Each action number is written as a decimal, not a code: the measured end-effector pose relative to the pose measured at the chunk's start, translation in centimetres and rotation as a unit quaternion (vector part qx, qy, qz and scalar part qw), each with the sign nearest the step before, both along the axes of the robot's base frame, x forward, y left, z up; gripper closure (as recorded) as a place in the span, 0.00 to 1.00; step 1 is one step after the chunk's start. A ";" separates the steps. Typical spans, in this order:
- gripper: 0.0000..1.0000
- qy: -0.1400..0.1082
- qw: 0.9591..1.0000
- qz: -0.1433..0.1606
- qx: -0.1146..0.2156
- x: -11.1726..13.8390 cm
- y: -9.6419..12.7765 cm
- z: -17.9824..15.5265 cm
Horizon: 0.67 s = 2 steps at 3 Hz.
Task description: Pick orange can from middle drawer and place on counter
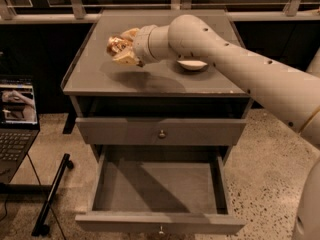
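the tool (123, 51) hangs over the left part of the table (165, 84), clamped around the orange can (116, 45). the can sits between its fingers and looks clear of the surface, judging by the shadow beneath. the middle drawer (160, 184) stands pulled out with nothing in it. so the lift is done and the placing step is in hand. next the arm needs to lower the can until its end meets the table, well apart from the white bowl (192, 64), then release and draw back without tipping it
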State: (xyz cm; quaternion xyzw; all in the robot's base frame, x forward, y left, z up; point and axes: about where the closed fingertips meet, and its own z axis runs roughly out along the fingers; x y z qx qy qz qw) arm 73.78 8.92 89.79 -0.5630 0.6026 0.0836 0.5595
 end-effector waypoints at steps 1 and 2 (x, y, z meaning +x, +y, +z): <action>0.82 0.001 1.000 0.000 0.000 0.0 0.0 -0.1; 0.59 0.001 1.000 0.000 0.000 0.0 0.0 -0.1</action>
